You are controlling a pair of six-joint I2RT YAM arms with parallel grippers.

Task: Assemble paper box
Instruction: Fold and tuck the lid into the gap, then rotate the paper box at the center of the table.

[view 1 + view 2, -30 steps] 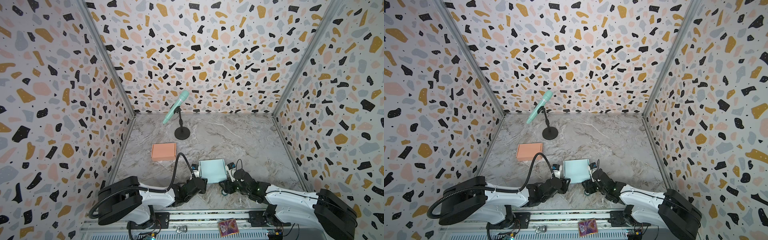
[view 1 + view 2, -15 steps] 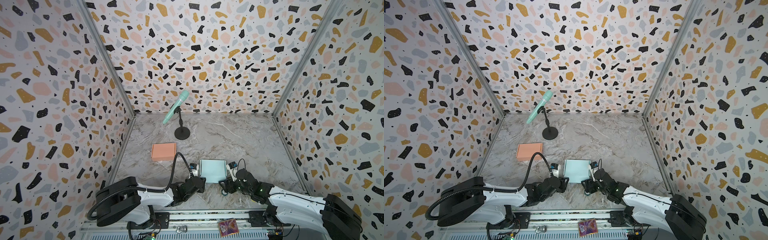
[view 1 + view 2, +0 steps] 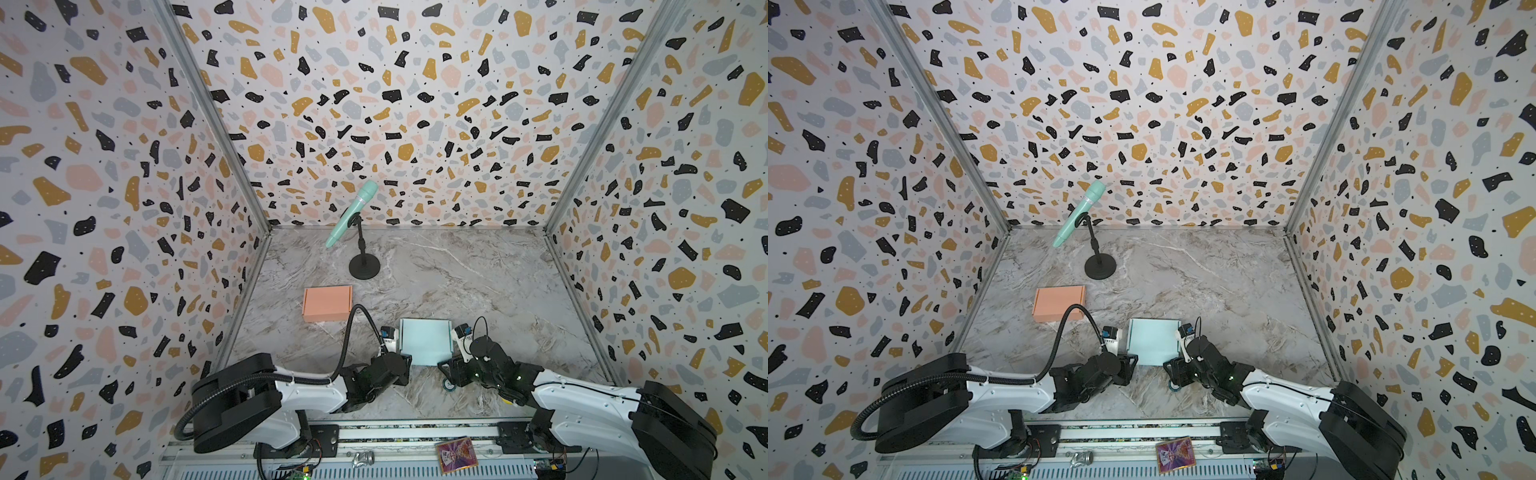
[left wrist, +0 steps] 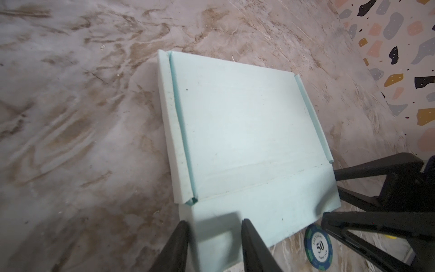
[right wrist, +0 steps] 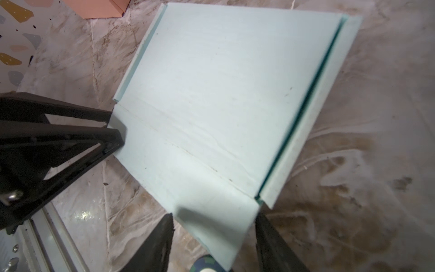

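Both grippers have crept along the near edge of the pale blue paper box since a second ago, and its sheet sits squarer to me.

From my seat, the near front flap is the trouble. The left gripper has its jaws apart, straddling that flap's corner, and the right gripper likewise straddles the opposite corner with its jaws apart. Neither looks clamped on the card, though I cannot tell whether a pad is touching it. If I close on just a corner, I expect the thin card to buckle or crease off its score line instead of folding in cleanly. If the two arms lift unevenly, the whole box could skew or slide across the slick marble table.

A poker chip lies on the table just beside the flap's edge, near the right gripper; a jaw could catch it or nudge it under the card.

As a container, the blue box is nearly made: the lid is down between the side walls, front flap still to tuck in, inside hidden.

Farther back, the orange box lies closed, contents hidden. Beyond it stands a green microphone on its stand, well apart.
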